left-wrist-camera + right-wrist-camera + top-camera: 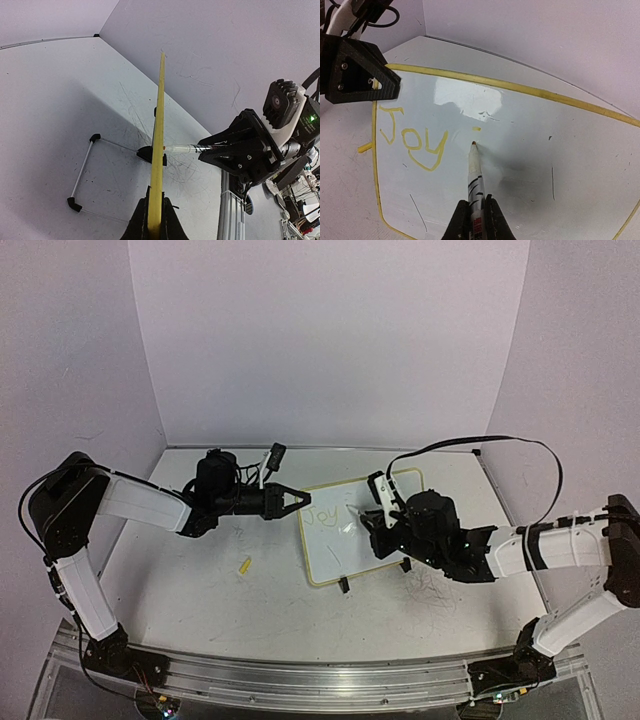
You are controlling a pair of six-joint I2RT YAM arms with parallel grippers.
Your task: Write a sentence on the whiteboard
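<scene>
A white table seen from above, with two robot arms reaching in from the near edge. The board [335,552], a small white rectangle with a yellow rim, stands upright at the middle of the table between them, its long axis running across from left to right.

The left gripper [303,500] is closed on the board's left edge, its jaws narrow around the thin rim, pinning the board in place.

The right gripper [476,215] is closed on a thin white pen [475,175]. The pen points away from the gripper toward the board's white face. Seen edge-on from the left wrist, its tip appears to meet the surface.

The sentence [412,142] so far reads only "Joy", in yellow-green letters near the board's left end, close to the left gripper. The tip sits just right of the "y", beneath a short yellow dash [476,128].

The bare board lies to the right of the tip, on the right arm's own side. In my judgement the next word belongs there, the pen travelling along the board's length away from the clamping gripper.
</scene>
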